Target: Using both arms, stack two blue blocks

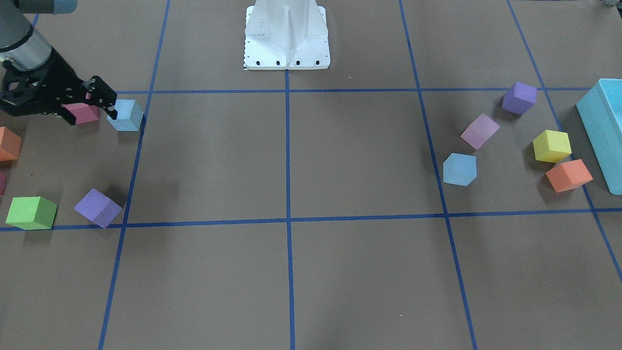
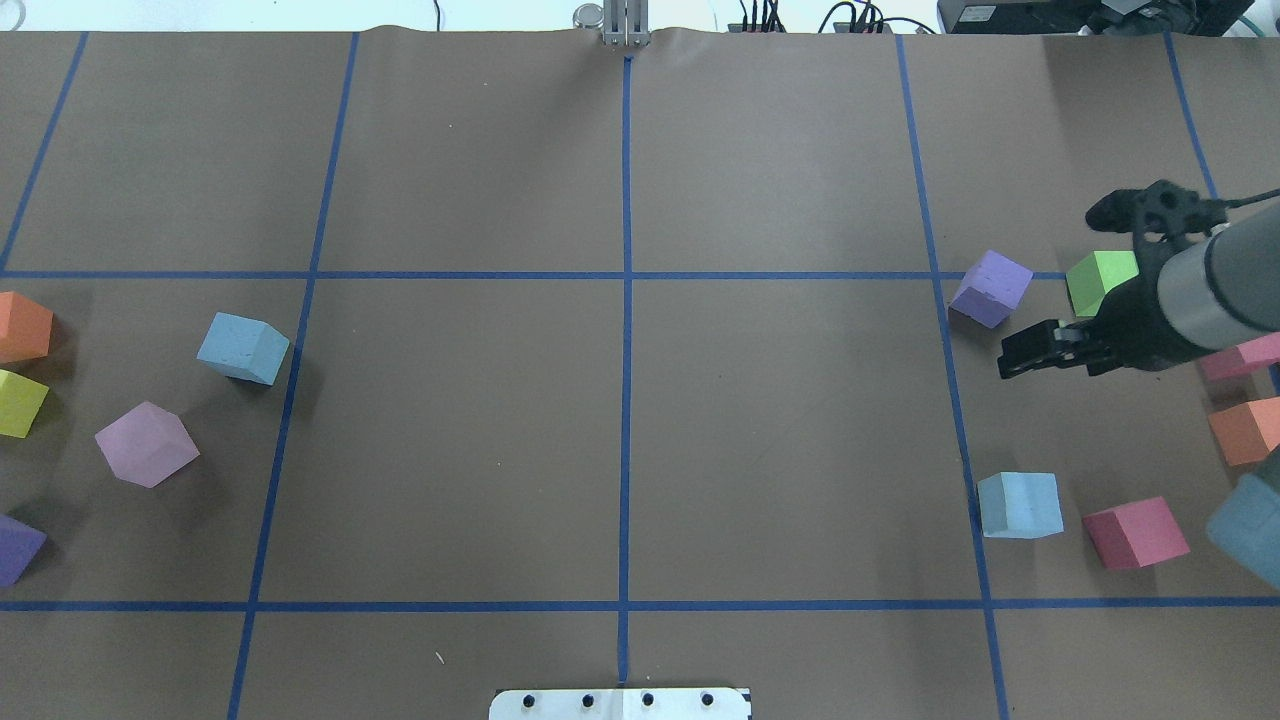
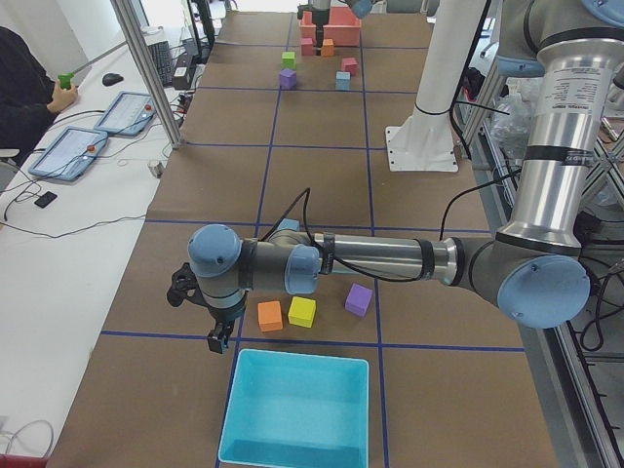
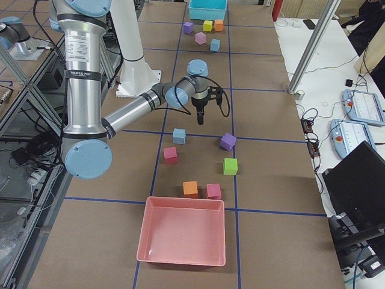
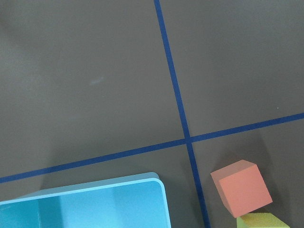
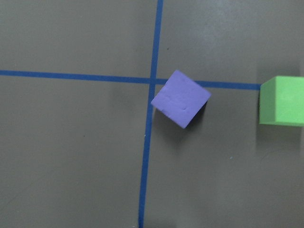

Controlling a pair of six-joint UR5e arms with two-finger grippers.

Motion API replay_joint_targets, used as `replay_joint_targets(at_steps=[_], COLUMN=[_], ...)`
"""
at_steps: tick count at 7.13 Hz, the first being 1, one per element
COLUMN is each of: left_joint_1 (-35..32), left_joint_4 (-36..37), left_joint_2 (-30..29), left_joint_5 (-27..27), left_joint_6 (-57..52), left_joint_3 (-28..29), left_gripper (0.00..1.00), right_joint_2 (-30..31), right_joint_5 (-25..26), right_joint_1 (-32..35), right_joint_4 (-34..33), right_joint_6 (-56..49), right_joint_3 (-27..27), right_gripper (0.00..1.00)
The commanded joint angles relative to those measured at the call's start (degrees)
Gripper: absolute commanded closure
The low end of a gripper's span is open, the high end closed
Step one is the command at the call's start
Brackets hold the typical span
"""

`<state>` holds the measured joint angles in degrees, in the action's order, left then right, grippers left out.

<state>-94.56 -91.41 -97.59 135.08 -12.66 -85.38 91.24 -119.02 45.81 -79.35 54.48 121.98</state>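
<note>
- Two blue blocks lie flat on the table, well apart. The first blue block [image 2: 243, 347] is at middle left of the overhead view, just left of a tape line. The second blue block [image 2: 1020, 505] is at lower right, near the near pink cube [image 2: 1135, 533].
- One right gripper [image 2: 1052, 288] sits at middle right of the overhead view, on the right arm [image 2: 1210, 285]. Its two fingers are spread wide with nothing pinched. It hangs off the table, up-frame of the second blue block and apart from it.
- One left gripper [image 3: 216, 339] shows only at lower left of the left side view, on the left arm [image 3: 380, 258]. It hangs up-frame of the turquoise box [image 3: 297, 359] and just left of the left orange cube [image 2: 20, 327]. Its fingers are spread.
- Two purple cubes: the right purple cube [image 2: 990, 288] is just up-left of the right gripper, and the left purple cube [image 2: 15, 548] is at the lower left edge.
- One lilac cube [image 2: 147, 443], one yellow cube [image 2: 18, 402] and one green cube [image 2: 1100, 280], the green one seen just up-frame of the right gripper's fingers.
- Two orange cubes: the second is the right orange cube [image 2: 1245, 432] at the right edge.
- Two pink cubes: the second is the far pink cube [image 2: 1240, 357], partly behind the right arm.
- Two boxes: the turquoise one and one pink tray [image 4: 180, 260].
</note>
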Motion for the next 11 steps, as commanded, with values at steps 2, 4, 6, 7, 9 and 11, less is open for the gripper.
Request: replay_joint_targets(at_steps=[2,4,6,7,9,11], left_joint_1=[-0.01,-0.01,0.08,0.08,0.08,0.17], left_joint_4=[0.0,0.0,-0.09,-0.09,-0.17,-0.17], left_joint_2=[0.21,0.91,1.52,1.53,1.53,1.53], left_joint_5=[0.1,0.1,0.19,0.1,0.01,0.1], left_joint_6=[-0.09,0.0,-0.09,0.0,-0.09,-0.09], left_joint_3=[-0.05,-0.49,-0.49,-0.49,-0.4,-0.49], left_gripper=[0.02,0.02,0.02,0.02,0.02,0.02], right_joint_2=[2.96,5.43,6.58,6.49,5.97,6.23], right_joint_5=[4.76,3.97,4.06,4.84,4.85,5.29], right_joint_1=[-7.83,-9.15,-10.56,-12.04,-12.58,-12.5], right_joint_4=[0.07,0.16,0.16,0.16,0.59,0.6], right_joint_6=[4.75,4.76,5.02,6.94,7.22,6.78], right_joint_3=[0.98,0.89,0.71,-0.07,-1.83,-2.36], right_gripper=[0.0,0.0,0.0,0.0,0.0,0.0])
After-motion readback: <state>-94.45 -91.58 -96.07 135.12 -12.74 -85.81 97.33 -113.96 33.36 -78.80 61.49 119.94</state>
